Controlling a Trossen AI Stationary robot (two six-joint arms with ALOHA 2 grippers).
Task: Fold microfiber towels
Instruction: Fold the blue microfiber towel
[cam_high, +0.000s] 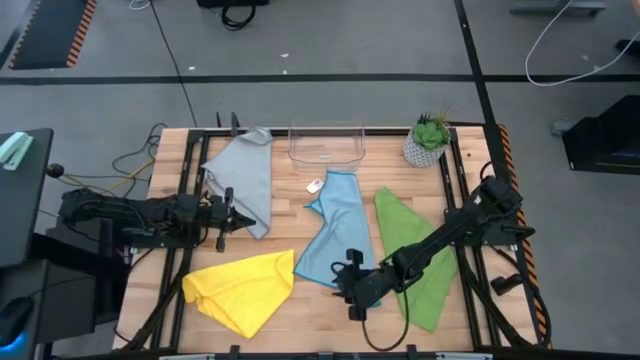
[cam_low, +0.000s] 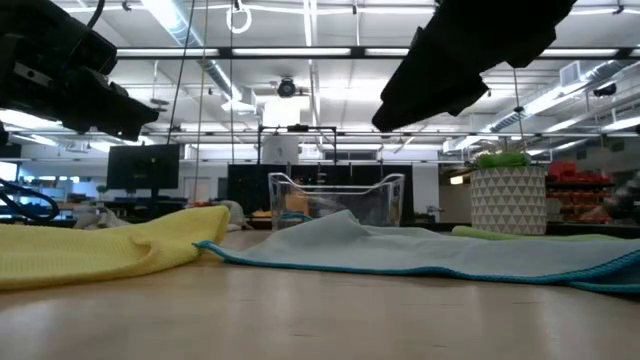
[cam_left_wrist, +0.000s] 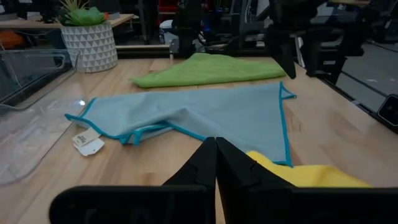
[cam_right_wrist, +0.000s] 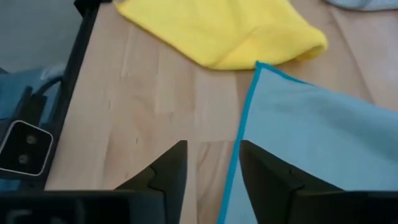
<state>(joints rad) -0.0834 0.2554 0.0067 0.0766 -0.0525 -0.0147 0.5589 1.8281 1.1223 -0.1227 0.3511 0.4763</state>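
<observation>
Four microfiber towels lie on the wooden table: a grey one at the far left, a light blue one in the middle, a green one to the right and a yellow one at the near left. All are rumpled or loosely spread. My right gripper hovers open above the near left edge of the light blue towel, its fingers slanting down and touching nothing. My left gripper is shut and held level beside the grey towel, clear of it.
A clear plastic bin and a small potted plant stand at the far edge. A white tag lies by the blue towel's far corner. Bare wood shows between the yellow and blue towels.
</observation>
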